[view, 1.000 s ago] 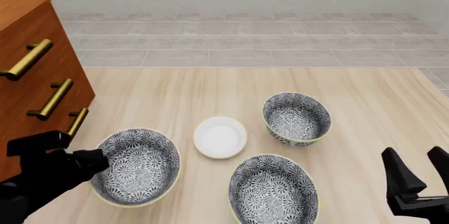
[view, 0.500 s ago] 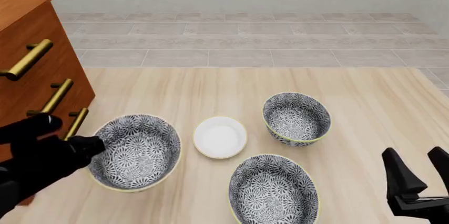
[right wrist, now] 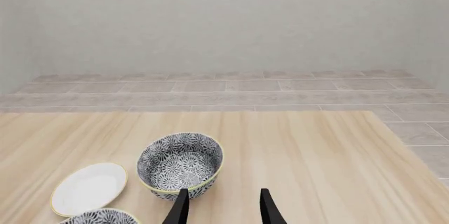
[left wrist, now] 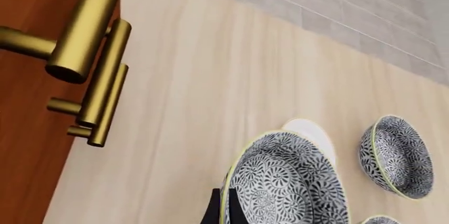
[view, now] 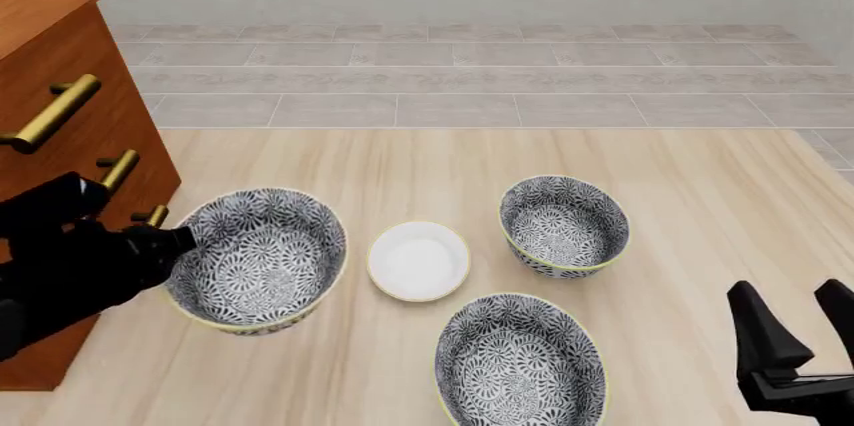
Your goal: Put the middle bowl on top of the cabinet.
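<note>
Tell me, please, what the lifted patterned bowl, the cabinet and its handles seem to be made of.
The lifted bowl looks like glazed ceramic: printed grey-and-white floral pattern, thin yellow-green rim. The cabinet looks like reddish-brown wood with a smooth finish and faint grain. Its handles look like brushed brass: golden with a soft sheen. All are simulator renders, so this is appearance only.

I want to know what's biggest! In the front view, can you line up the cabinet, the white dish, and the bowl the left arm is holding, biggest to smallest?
1. The cabinet, though it's partly cut off by the picture's edge.
2. The held bowl, gripped by the left gripper.
3. The white dish.
</note>
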{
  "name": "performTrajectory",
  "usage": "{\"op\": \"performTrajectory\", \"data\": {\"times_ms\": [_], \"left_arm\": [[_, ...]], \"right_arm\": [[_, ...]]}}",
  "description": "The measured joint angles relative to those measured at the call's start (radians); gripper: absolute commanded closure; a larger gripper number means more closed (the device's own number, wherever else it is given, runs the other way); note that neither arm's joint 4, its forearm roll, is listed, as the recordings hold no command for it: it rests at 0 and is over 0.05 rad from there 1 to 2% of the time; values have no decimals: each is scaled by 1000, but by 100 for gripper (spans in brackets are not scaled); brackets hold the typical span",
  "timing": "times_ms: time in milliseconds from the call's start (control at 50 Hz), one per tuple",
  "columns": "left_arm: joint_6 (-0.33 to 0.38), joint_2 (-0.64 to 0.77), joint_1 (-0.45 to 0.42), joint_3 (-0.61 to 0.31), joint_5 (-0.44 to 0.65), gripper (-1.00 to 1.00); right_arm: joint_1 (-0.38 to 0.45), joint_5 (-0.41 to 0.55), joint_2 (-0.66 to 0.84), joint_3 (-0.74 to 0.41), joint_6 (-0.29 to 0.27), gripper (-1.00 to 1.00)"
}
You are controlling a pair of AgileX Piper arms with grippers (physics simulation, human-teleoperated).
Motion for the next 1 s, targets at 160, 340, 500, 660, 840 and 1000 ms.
{"op": "performTrajectory", "data": {"times_ms": [160, 340, 500, 660, 840, 1000], "left_arm": [[-13, 2, -9, -39, 33, 100], [-29, 7, -19, -83, 69, 100], [-44, 9, -28, -131, 109, 100], [-55, 19, -29, -170, 142, 100], [-69, 30, -30, -208, 174, 100], [-71, 43, -25, -242, 200, 100]], "right_arm": [[-1, -2, 1, 0, 1, -100], [-2, -3, 2, 0, 3, -100], [-1, -3, 2, 0, 2, -100], [-1, -1, 0, 0, 0, -100], [1, -1, 1, 0, -2, -100], [1, -3, 3, 0, -5, -100]]}}
